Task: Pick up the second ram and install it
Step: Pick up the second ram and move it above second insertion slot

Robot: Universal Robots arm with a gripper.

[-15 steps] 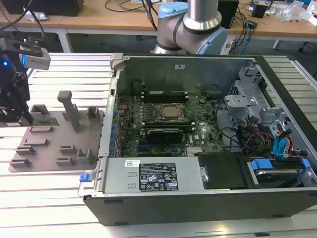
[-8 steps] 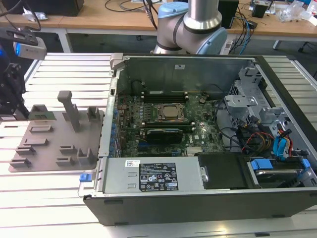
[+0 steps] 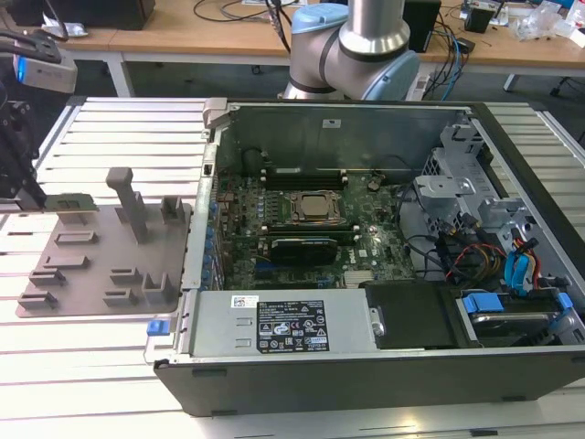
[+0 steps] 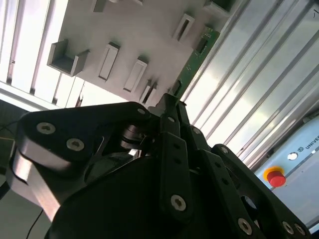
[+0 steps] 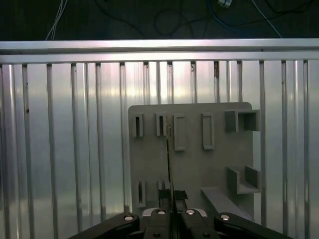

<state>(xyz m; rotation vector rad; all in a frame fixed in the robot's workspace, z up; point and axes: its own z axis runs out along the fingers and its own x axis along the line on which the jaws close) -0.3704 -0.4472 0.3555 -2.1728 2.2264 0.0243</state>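
At the exterior view's left, a black jointed metal pincer [image 3: 38, 199] is clenched on one end of the second ram [image 3: 75, 203], a thin green circuit-board stick lying level over the far edge of a matte grey moulded fixture plate [image 3: 91, 274]. The plate carries raised rectangular pockets and an upright post. The stick is clear of the plate. In the first wrist view the stick [image 5: 169, 159] appears edge-on as a dark line between the black fingers [image 5: 160, 195], crossing the plate's slots. In the second wrist view its green face and dark chips [image 4: 195, 62] run out past the fingertips.

Plate and computer sit on a ribbed aluminium worktop [image 3: 110, 128]. In the middle lies an open black steel tower case [image 3: 366, 384] with a green motherboard [image 3: 366, 247] and a square metal-framed CPU socket [image 3: 315, 208]. Along the near side sits a silver power-supply box [image 3: 219, 320] with a black-and-white printed label [image 3: 292, 331]. Toward the right, blue cables [image 3: 516, 270] loop beside a grey drive cage [image 3: 457, 192]. The pale blue and silver arm [image 3: 366, 46] rises behind the case.
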